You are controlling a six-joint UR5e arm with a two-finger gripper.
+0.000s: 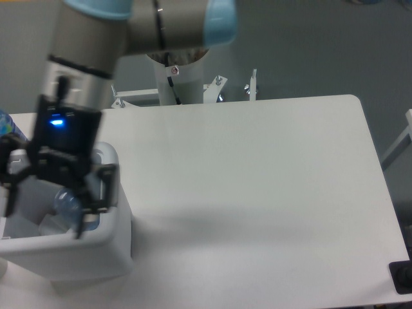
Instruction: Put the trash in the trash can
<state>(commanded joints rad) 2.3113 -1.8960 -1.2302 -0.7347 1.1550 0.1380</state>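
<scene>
Currently my gripper (pixel 44 215) hangs over trash can (pixel 96 254) at table's (pixel 257 193) left end, fingers (pixel 87 215) spread wide, nothing clamped between them. Crushed bottle (pixel 67 205) lies inside bin, between fingers, tilted; contact with either finger cannot be told, view blurred. White crumpled wrapper (pixel 48 224) sits on bin floor just beside bottle. Blue status light (pixel 56 120) lit on my wrist. Part of 1 upright blue-labelled bottle (pixel 6 125) visible behind bin at left edge.
</scene>
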